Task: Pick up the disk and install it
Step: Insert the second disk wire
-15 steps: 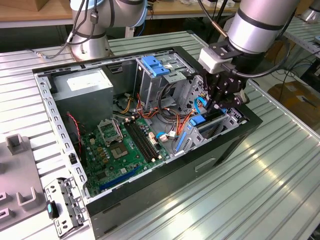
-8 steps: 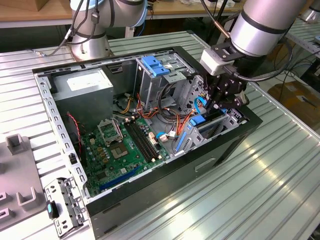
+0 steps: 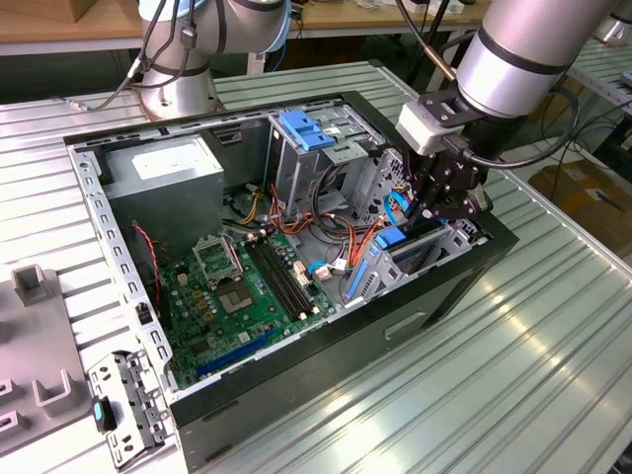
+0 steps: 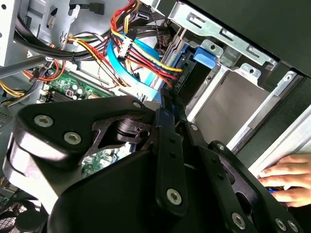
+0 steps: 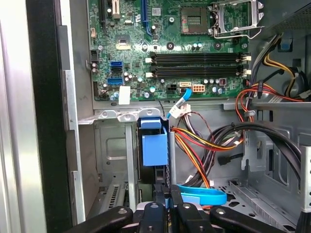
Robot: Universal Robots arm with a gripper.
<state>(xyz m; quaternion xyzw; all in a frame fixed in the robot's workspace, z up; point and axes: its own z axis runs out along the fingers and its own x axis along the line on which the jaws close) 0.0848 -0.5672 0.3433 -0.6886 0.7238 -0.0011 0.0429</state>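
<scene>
In the first wrist view, the gripper (image 5: pixel 165 206) has its 2 black fingers closed narrowly on a thin upright edge directly below the blue side rail of the disk (image 5: pixel 154 145), which stands on edge inside the drive bay (image 5: pixel 112 145) of the open computer case; whether that edge belongs to the disk cannot be told. Just beside the disk, a bundle of red, orange, yellow and black power cables (image 5: pixel 204 145) crosses the bay, and a flat blue data cable (image 5: pixel 206 195) lies curled near the gripper. Beyond the bay lies the green motherboard (image 5: pixel 165 53), carrying 4 black memory slots (image 5: pixel 197 65) and an open processor socket (image 5: pixel 194 19). In the second wrist view, the black linkage of the gripper (image 4: pixel 167 124) points toward the same bay, where a blue plastic tab (image 4: pixel 201 54) sits at the metal frame, and the fingers of a person's hand (image 4: pixel 286 177) rest on the case edge. In the exterior view, the gripper (image 3: pixel 434 202) reaches into the corner of the case (image 3: pixel 296 365) nearest the exterior view's right, and the case lies open on the ribbed metal counter (image 3: pixel 513 365). Farther back stand the grey metal cage with its blue handle (image 3: pixel 311 133) and the grey power supply box (image 3: pixel 168 168).
</scene>
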